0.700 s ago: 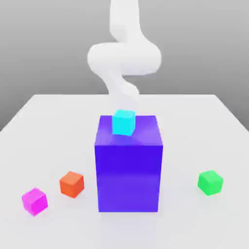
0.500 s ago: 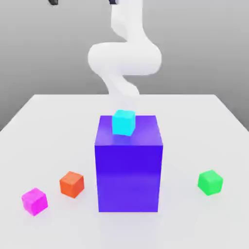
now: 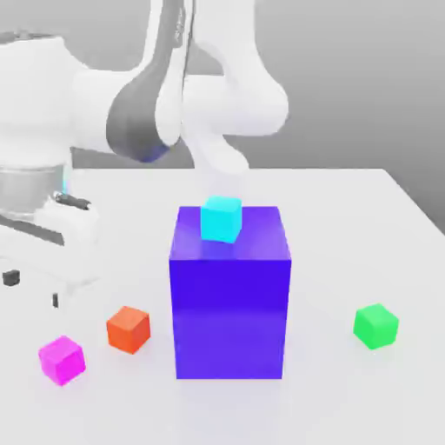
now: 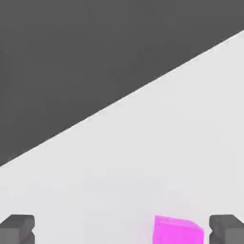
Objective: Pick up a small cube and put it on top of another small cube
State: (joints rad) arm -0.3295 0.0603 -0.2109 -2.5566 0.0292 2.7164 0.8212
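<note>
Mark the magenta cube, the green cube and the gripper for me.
Magenta cube (image 3: 62, 361): exterior view, middle of its visible faces.
Green cube (image 3: 375, 327): exterior view, middle of its visible faces.
Gripper (image 4: 122, 230): hand view, midway between its open fingertips.

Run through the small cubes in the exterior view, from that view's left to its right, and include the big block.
Magenta cube → orange cube → big blue-purple block → green cube. The cyan cube sits on the block, so it gets no separate place.
</note>
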